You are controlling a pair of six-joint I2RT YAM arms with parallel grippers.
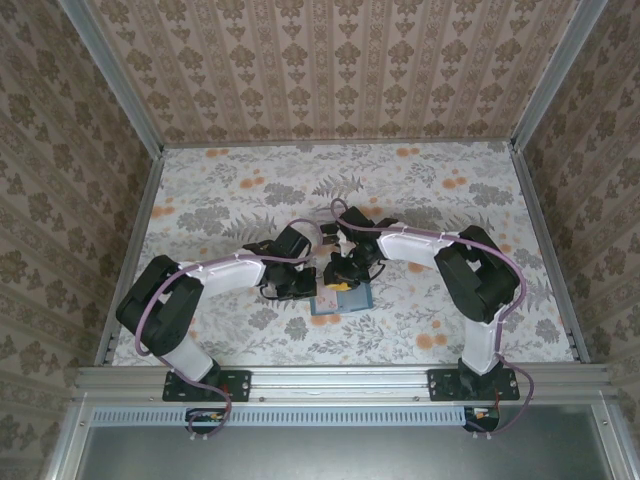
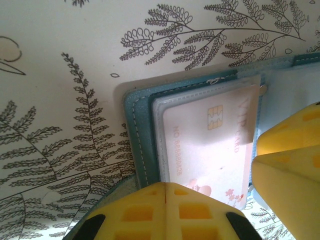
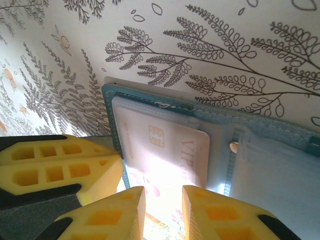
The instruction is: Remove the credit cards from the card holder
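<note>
Yellow fingers of the right gripper [image 3: 163, 195] stand slightly apart, gripping nothing visible, over the near end of the pale card [image 3: 167, 150]. Its long axis runs straight away from them inside the open card holder [image 3: 107, 107]. Beside them, the left gripper [image 2: 166, 189] is closed on the holder's edge.

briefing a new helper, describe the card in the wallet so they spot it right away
On the fern-printed table, near its front middle, lies an open teal card holder. In its clear sleeve sits a pale pink card with a gold chip and VIP lettering.
</note>
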